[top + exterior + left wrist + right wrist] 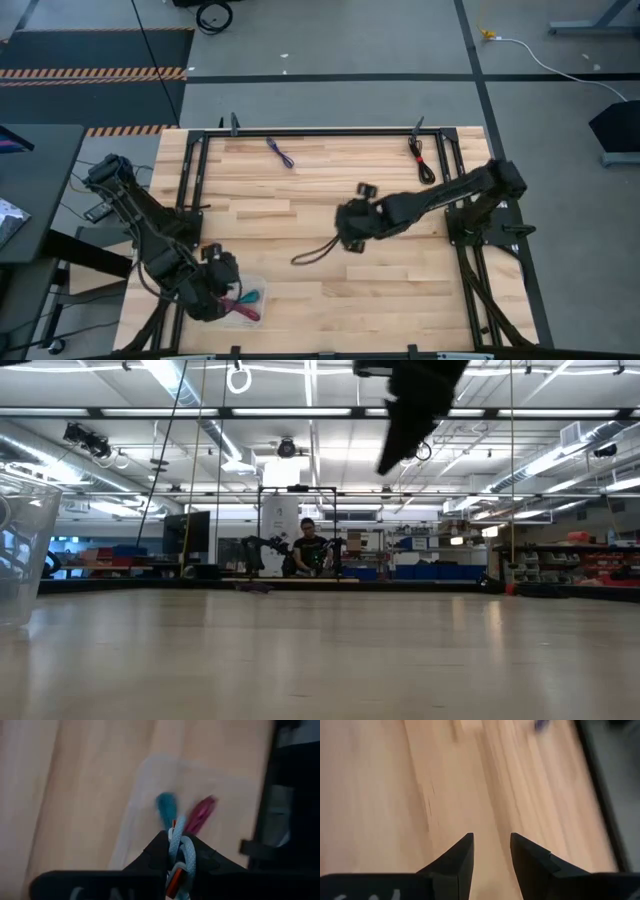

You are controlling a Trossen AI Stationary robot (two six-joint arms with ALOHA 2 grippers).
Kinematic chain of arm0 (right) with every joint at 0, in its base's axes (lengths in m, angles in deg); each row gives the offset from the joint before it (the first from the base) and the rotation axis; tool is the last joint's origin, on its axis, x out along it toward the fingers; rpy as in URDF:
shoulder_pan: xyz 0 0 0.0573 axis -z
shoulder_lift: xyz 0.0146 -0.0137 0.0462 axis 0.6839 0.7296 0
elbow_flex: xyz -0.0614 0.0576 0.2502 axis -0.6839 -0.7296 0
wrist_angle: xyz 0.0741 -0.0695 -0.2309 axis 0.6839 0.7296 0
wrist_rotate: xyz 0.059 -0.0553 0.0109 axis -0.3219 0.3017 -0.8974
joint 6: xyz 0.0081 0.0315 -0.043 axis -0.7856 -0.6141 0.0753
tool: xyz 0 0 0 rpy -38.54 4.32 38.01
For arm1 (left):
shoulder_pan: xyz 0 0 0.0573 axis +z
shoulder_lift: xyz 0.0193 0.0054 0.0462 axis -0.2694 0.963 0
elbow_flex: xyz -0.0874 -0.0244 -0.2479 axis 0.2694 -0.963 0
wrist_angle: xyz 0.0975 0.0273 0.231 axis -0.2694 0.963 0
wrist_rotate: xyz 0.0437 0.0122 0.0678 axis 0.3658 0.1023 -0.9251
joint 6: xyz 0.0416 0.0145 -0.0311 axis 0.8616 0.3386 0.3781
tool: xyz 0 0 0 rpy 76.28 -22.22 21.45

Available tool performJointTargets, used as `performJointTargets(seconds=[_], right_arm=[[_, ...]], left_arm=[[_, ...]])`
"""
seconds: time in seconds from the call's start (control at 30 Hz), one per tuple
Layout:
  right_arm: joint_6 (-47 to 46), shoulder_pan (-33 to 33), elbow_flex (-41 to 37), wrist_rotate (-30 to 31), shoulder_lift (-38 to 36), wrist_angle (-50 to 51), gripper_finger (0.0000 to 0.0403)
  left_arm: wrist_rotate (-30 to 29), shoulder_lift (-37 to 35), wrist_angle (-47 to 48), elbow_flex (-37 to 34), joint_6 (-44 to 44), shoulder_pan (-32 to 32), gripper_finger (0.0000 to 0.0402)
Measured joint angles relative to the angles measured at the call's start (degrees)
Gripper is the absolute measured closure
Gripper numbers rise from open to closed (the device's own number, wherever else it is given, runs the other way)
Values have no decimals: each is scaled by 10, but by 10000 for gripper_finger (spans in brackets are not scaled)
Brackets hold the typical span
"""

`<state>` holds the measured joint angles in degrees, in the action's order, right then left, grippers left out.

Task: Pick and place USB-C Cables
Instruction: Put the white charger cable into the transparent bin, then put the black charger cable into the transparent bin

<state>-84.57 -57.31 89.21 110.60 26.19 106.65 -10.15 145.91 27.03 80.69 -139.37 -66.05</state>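
Lower left of the high view: left gripper (176, 865) clenched on the light blue cable (178, 851) over a clear tray (252, 285) holding teal cable (249, 297) and maroon cable (244, 312); centre: right gripper (491, 851) parted, empty; cables look light, limp; grasp mid-bundle.

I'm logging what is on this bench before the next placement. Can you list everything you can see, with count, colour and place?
Clear plastic container: one, transparent, near left corner of the table.
Teal cable: one, in the container.
Maroon-red cable: one, in the container beside the teal one.
Light blue cable: one, clamped in the left gripper above the container.
Purple cable: one, far edge, left of centre.
Black-and-red cable: one, far edge, right side.
Wooden table: one, light butcher-block.
Person: one, far behind the table.
Left gripper: shut.
Right gripper: open, empty, mid-table.
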Motion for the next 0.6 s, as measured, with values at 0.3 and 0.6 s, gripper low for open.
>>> performJointTargets(seconds=[0.3, 0.6], right_arm=[[-72, 53, 0, -35, -92, 185, 270], [-64, 122, 0, -34, -128, 249, 270]], left_arm=[[68, 1, 23, 0, 0, 25, 245], [18, 1, 27, 0, 54, 50, 189]])
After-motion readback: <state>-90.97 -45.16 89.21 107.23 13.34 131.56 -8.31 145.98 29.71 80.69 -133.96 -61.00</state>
